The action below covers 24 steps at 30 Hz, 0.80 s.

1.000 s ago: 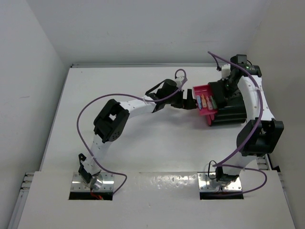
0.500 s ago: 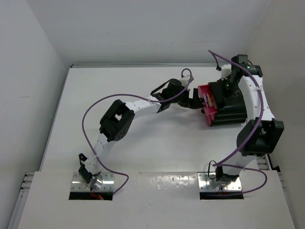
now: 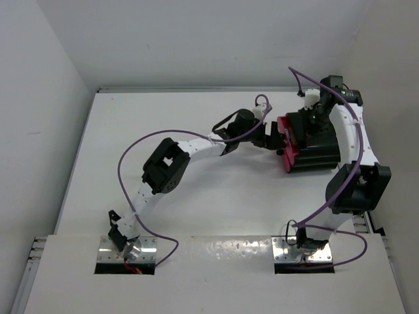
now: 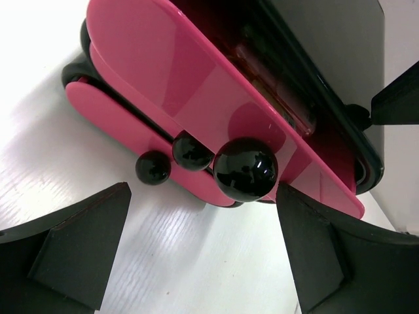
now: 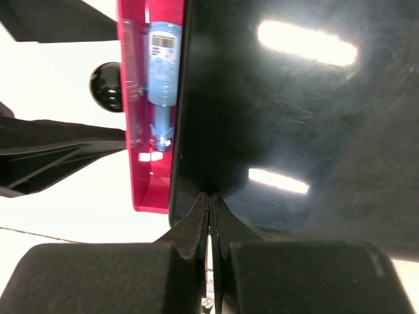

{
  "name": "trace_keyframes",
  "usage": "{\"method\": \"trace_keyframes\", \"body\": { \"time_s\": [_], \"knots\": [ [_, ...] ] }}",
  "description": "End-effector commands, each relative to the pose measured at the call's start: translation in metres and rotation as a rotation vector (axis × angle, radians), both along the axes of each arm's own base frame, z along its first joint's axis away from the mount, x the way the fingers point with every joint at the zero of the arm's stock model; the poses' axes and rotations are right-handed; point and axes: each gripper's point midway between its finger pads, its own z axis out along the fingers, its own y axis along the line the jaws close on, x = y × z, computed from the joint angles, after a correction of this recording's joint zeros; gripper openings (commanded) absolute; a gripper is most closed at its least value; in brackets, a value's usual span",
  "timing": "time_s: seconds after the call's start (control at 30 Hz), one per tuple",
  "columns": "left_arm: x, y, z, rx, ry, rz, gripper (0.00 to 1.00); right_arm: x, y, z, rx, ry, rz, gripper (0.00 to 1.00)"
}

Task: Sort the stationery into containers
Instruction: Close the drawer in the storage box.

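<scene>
The black box (image 3: 315,156) with magenta-red drawers (image 3: 285,140) stands at the right. The top drawer (image 4: 190,85) sticks out a little. Its round black knob (image 4: 245,168) lies between my left gripper's open jaws (image 4: 209,261), touching neither finger. Two lower knobs (image 4: 171,159) show beneath it. A pinkish pen (image 4: 278,98) lies inside the drawer. In the right wrist view a blue piece (image 5: 161,65) shows in the drawer (image 5: 149,190). My right gripper (image 5: 211,196) is shut, tips pressed on the box top (image 5: 294,118). Other stationery is out of view.
The left arm (image 3: 190,147) stretches across the white table (image 3: 196,196) toward the box. The right arm (image 3: 353,144) arches over the box's right side. White walls (image 3: 39,98) close in the table at left, back and right.
The top drawer, pulled far out one second ago, has slid back into the box as my left gripper moved right against it. The right gripper stayed on the box.
</scene>
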Motion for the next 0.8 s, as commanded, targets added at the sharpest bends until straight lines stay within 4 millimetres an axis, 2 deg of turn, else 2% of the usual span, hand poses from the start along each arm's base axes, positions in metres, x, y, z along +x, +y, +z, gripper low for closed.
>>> {"method": "trace_keyframes", "body": {
  "time_s": [0.0,0.23,0.4,0.57,0.77],
  "knots": [
    [-0.006,-0.019,0.023,-0.083,-0.058,-0.043,1.0,-0.034,0.008,-0.038,0.051,0.211,0.006,0.0],
    [0.0,-0.022,0.02,-0.09,-0.072,-0.04,1.0,-0.034,0.011,-0.041,0.069,0.218,0.012,0.0],
    [-0.005,-0.026,0.017,-0.121,-0.074,-0.069,1.0,-0.035,0.01,-0.042,0.075,0.222,0.013,0.0],
    [-0.009,-0.03,0.022,-0.17,-0.065,-0.084,1.0,-0.035,0.009,-0.042,0.08,0.228,0.013,0.0],
    [-0.004,-0.026,0.037,-0.199,-0.089,-0.075,1.0,-0.035,0.008,-0.042,0.085,0.228,0.01,0.0]
  ]
}}
